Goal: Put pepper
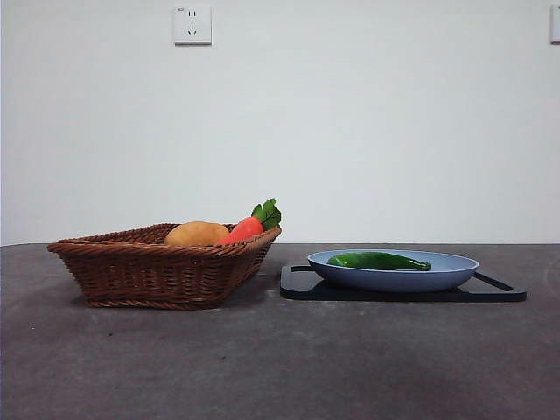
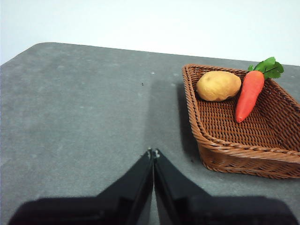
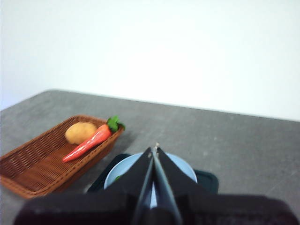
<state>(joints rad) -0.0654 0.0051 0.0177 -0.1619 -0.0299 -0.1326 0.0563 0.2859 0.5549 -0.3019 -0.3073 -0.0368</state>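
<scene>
— Where the grey table [image 1: 262, 367] begins on the left: a brown wicker basket [image 1: 157, 276], flat on the surface, rim flaring outward. Inside, toward the back: a tan potato [image 1: 197, 234], and just beside it an orange-red carrot [image 1: 245, 229], leafy green top propped on the rim nearest the plate.

— And right of the basket?

— A black tray [image 1: 302, 282] with a handle at each end, close to the basket's side; cannot tell whether touching. On it, a shallow blue plate [image 1: 394, 276]. Lying lengthwise in the plate: the pepper [image 1: 378, 261], glossy dark green, thick end toward the basket, pointed tip toward the far side. Nothing gripping it.

— Arms?

— Neither visible across the table from the low camera. From the left wrist: left gripper [image 2: 153, 152] above bare table, well apart from the basket, black jaws pressed together at the tips, holding nothing. Potato and carrot plain in the basket from there, carrot slanting, tip down toward the basket floor.

— Right side?

— Right gripper [image 3: 153, 149] raised in front of the blue plate, jaws likewise pressed together, empty. Plate mostly hidden behind them; only a sliver of green at its edge, blurred. Behind everything: a pale wall with a white socket [image 1: 192, 24] high up.
</scene>
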